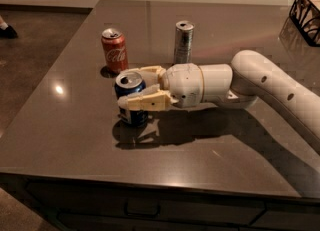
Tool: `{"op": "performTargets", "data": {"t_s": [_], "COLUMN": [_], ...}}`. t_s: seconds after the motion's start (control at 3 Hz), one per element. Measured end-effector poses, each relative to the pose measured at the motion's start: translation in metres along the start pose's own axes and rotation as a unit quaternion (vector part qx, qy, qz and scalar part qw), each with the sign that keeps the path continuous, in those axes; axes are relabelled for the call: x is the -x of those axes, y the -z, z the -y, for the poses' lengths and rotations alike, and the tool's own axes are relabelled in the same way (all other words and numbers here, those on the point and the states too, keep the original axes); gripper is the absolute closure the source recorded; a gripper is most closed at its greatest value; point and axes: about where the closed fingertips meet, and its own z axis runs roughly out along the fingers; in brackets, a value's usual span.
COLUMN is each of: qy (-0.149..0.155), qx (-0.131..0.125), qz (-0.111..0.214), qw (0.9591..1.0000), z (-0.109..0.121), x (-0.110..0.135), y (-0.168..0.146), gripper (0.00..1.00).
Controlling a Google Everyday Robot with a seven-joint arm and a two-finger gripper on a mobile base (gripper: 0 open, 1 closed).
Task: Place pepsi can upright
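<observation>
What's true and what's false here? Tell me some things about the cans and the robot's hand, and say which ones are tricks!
1. The hand is open around the pepsi can. True.
2. The pepsi can is lying on its side. False: it is upright, silver top facing up.
3. The red Coca-Cola can stands farther back on the table than the pepsi can. True.
4. The slim silver can has tipped over. False: it stands upright, apart from the hand.
5. Four cans are on the table. False: there are three.
</observation>
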Motion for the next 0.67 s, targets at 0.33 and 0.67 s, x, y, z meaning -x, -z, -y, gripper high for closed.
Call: {"op": "performTargets", "data": {"t_s": [0.33,0.67], "qy": [0.001,0.001], "qx": [0.002,0.002], "qz": [0.0,0.0], "qw": [1.0,1.0], "z": [-0.0009,-0.0009], "x": [0.0006,0.0006], "y": [-0.0021,-0.0022], "gripper": [0.0,0.0]}}
